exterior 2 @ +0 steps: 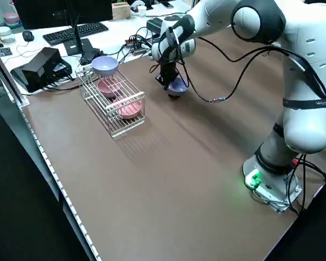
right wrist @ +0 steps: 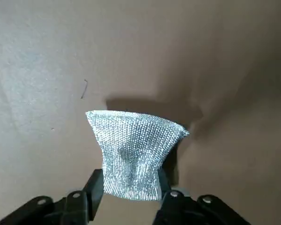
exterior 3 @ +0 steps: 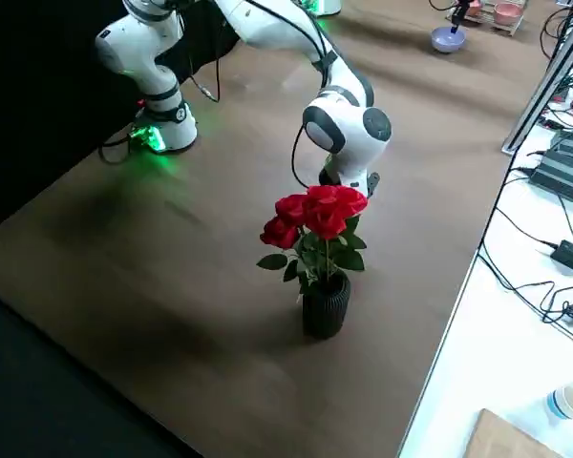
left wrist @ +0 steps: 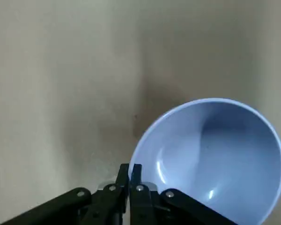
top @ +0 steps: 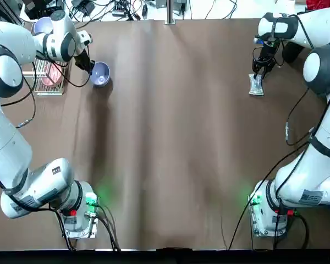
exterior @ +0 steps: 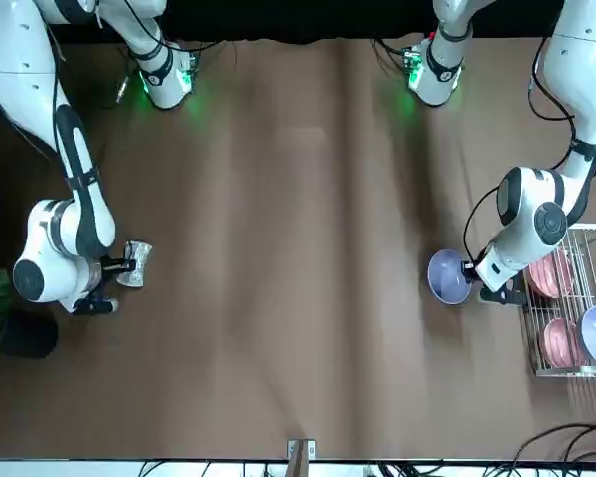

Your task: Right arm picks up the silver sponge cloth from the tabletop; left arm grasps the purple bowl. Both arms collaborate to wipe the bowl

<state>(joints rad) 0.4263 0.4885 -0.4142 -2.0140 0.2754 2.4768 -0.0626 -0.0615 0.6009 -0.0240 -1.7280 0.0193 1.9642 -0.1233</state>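
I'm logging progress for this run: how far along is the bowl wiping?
Both pickups look done: the left gripper pinches the rim of the purple bowl, and the right gripper has the silver sponge cloth squeezed between its fingers. Both items are in hand, but at opposite sides of the table. Left to do: bring them together and wipe, as cloth and bowl are far apart.

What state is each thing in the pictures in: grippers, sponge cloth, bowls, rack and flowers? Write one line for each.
Left gripper: shut on the purple bowl's rim.
Purple bowl: held, inside visible.
Right gripper: fingers on either side of the sponge cloth.
Silver sponge cloth: pinched narrower between the fingers.
Rack: upright, holding bowls.
Pink bowls: in the rack.
Other purple bowl: on the rack.
Red flowers: in a pot, open.
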